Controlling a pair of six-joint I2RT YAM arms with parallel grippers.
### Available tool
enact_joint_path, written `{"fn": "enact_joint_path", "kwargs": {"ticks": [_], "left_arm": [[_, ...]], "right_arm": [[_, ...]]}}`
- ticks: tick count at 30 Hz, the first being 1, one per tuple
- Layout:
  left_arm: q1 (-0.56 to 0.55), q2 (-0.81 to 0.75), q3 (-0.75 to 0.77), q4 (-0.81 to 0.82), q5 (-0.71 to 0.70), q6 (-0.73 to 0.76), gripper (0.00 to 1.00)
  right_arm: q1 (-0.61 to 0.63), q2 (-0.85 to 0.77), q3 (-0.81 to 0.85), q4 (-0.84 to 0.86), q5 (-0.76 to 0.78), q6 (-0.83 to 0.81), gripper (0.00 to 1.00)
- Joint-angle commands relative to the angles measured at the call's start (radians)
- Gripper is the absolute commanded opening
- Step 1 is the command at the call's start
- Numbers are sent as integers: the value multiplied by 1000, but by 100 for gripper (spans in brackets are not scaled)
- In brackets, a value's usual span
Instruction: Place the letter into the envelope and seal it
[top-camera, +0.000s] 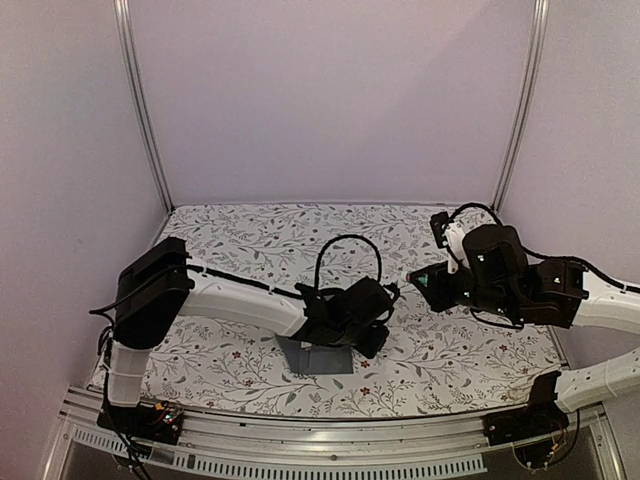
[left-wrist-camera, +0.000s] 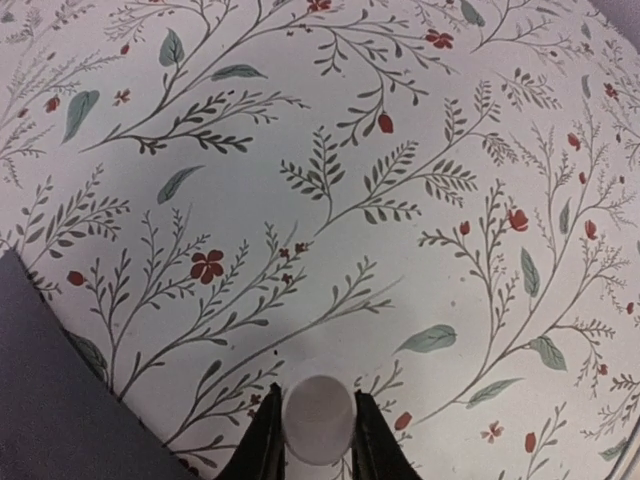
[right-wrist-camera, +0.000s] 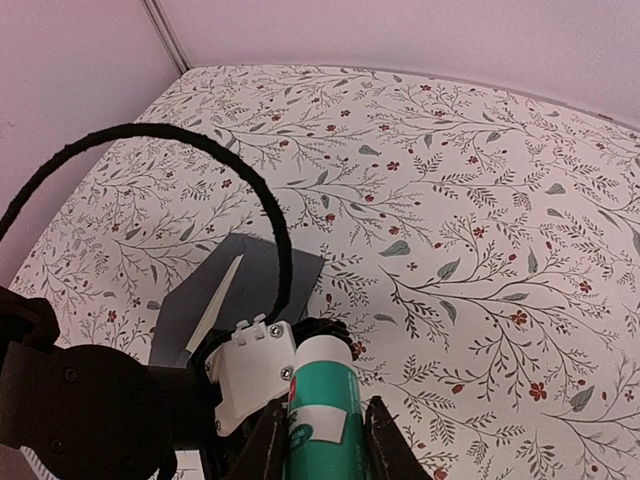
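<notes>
The right end effector (right-wrist-camera: 325, 418) clenches the teal-white tube (right-wrist-camera: 322, 380).

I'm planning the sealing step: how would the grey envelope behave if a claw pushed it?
The envelope lies thin and flat, so it is probably light and may slide on the tablecloth. Its flap looks open, so the paper likely bends if pushed at one edge.

The dark slate-grey paper envelope (top-camera: 320, 360) lies flat on the floral-clothed surface (top-camera: 250, 240), toward 6 o'clock from centre. At its 2 o'clock, the teal-and-white plastic tube (right-wrist-camera: 322, 395) is gripped by the right gripper (right-wrist-camera: 322, 428) from 3 o'clock.
</notes>
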Motion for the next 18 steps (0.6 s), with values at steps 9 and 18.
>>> {"fn": "enact_joint_path", "kwargs": {"ticks": [9, 18], "left_arm": [[55, 71, -15, 35, 47, 71, 22], [55, 33, -65, 69, 49, 85, 50]], "right_arm": [[-5, -20, 5, -51, -86, -16, 0], [-6, 25, 110, -192, -134, -32, 0]]}}
